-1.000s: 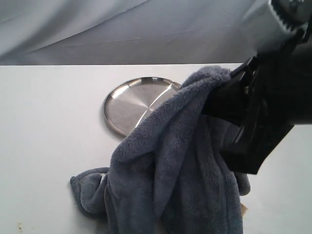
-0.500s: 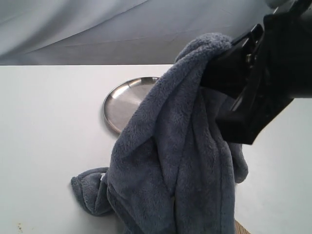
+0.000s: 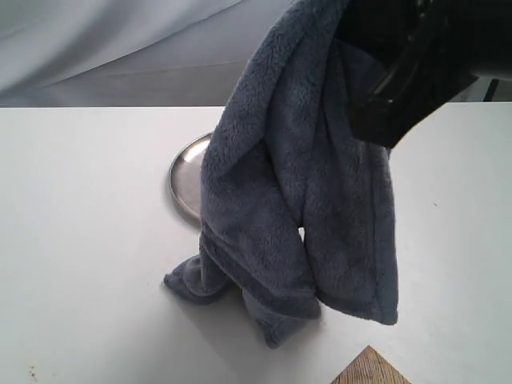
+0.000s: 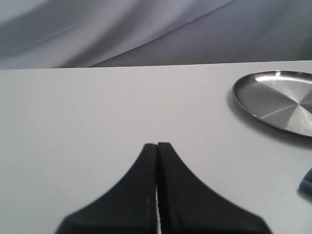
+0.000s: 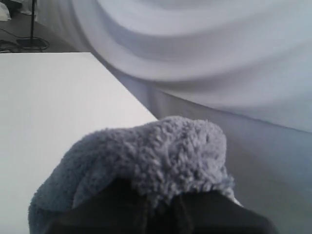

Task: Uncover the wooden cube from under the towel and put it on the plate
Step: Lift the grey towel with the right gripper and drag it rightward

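Observation:
My right gripper (image 3: 348,28) is raised high at the upper right, shut on the dark grey fleece towel (image 3: 304,176). The towel hangs in long folds, and its lowest end still touches the table. In the right wrist view the towel (image 5: 151,161) bunches over the fingertips of the gripper (image 5: 165,197). A corner of the pale wooden cube (image 3: 370,370) shows at the bottom edge, to the right of the hanging cloth. The silver plate (image 3: 184,172) is mostly hidden behind the towel, while the left wrist view shows the plate (image 4: 275,100) plainly. My left gripper (image 4: 157,145) is shut and holds nothing.
The white table (image 3: 88,240) stretches out to the left of the towel. A pale grey curtain (image 3: 120,48) hangs behind the table's far edge. A tip of the towel (image 4: 307,183) shows at the edge of the left wrist view.
My right gripper has risen with the towel, pulling the cloth up off the table. The wooden cube's corner has come into view at the bottom.

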Tool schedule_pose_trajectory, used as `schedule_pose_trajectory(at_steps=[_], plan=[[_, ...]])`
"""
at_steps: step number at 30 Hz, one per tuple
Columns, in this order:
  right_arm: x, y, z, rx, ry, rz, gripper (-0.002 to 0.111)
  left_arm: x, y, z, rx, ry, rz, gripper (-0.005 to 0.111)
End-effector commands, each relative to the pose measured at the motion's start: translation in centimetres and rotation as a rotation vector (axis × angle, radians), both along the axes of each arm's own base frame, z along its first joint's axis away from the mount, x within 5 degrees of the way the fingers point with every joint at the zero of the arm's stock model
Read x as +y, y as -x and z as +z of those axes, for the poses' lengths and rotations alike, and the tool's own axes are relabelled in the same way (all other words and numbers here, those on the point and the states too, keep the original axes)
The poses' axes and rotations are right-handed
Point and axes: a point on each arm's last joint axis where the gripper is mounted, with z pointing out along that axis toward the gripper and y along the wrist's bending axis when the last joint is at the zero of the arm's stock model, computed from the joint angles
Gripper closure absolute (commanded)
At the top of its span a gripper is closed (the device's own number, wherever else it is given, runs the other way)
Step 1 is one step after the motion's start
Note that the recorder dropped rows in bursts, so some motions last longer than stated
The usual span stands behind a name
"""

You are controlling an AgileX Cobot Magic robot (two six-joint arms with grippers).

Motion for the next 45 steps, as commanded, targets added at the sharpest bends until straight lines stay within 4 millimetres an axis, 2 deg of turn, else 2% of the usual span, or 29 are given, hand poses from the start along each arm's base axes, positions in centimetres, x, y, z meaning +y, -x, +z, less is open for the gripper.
schedule_pose_trajectory(at_steps=[1,3,6,10,13,17,26,30,33,37,38,40,45], plan=[[-0.5,-0.2,1.4,-0.168,0.014,-0.023,0.108,0.0,0.0,0.3,-0.018,0.005,0.004,0.107],[-0.9,-0.3,1.6,-0.205,0.030,-0.039,0.108,0.0,0.0,0.3,-0.018,0.005,0.004,0.107],[-2.7,-0.7,2.2,-0.218,0.017,-0.121,0.108,0.0,0.0,0.3,-0.018,0.005,0.004,0.107],[-6.1,-0.6,2.8,-0.151,-0.063,-0.278,0.108,0.0,0.0,0.3,-0.018,0.005,0.004,0.107],[-7.5,-0.2,2.7,-0.108,-0.033,-0.342,0.108,0.0,0.0,0.3,-0.018,0.005,0.004,0.107],[-8.6,-0.5,1.7,-0.050,0.080,-0.401,0.108,0.0,0.0,0.3,-0.018,0.005,0.004,0.107],[-8.4,-1.2,-1.0,0.222,0.147,-0.422,0.107,0.0,0.0,0.3,-0.018,0.005,0.004,0.107],[-8.1,-1.1,-1.3,0.278,0.112,-0.404,0.090,0.0,0.0,0.3,-0.018,0.005,0.004,0.107],[-7.8,-0.9,-1.4,0.285,0.128,-0.355,0.065,0.0,0.0,0.3,-0.018,0.005,0.004,0.107],[-7.8,-0.9,-1.5,0.273,0.162,-0.348,0.021,0.0,0.0,0.3,-0.018,0.005,0.004,0.107],[-7.8,-0.9,-1.5,0.273,0.162,-0.348,0.016,0.0,0.0,0.3,-0.018,0.005,0.004,0.107],[-7.9,-0.9,-1.6,0.271,0.166,-0.349,0.009,0.0,0.0,0.3,-0.018,0.005,0.004,0.107],[-8.6,-1.3,-1.4,0.256,0.154,-0.448,0.014,0.0,0.0,0.3,-0.018,0.005,0.004,0.107]])
